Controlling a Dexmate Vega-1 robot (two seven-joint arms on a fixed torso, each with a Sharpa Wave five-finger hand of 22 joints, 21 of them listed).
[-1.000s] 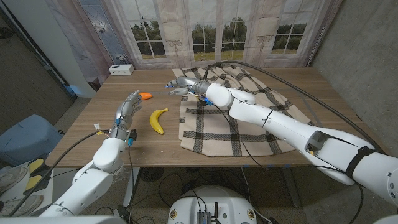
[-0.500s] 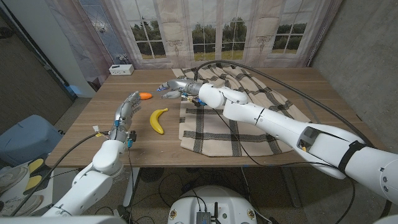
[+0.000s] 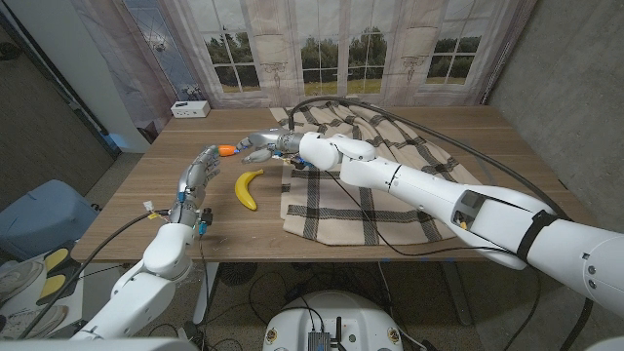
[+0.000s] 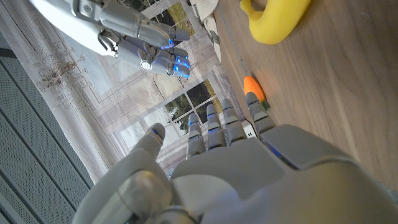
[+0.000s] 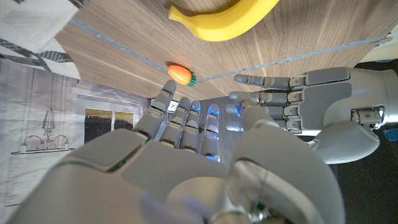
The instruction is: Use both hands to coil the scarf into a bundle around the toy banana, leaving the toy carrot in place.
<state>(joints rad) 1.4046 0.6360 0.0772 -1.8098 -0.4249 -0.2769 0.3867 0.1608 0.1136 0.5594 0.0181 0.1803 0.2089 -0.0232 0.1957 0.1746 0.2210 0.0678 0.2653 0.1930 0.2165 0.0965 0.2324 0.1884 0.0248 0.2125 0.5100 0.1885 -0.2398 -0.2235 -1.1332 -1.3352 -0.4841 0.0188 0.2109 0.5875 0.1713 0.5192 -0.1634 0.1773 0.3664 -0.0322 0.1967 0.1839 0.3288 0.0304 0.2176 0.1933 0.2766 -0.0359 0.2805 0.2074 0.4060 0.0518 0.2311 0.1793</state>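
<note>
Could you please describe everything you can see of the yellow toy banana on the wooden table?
The yellow toy banana is a smooth, glossy, plastic-looking curved piece with a darker tip at its far end. It lies on its side on the bare wooden table, just left of the checked beige scarf, apart from its edge. The small orange toy carrot lies beyond it. Nothing touches the banana; neither robot hand holds it.

Even, soft indoor light from above; head view sharp w/ wide-angle bend at edges. Faint shadows under toy banana (image 3: 249, 188) & right arm. Wrist views: near hand backs big, soft, slightly blurred; blue LED glow on fingers. No harsh glare; table (image 3: 175, 190) has mild sheen.
</note>
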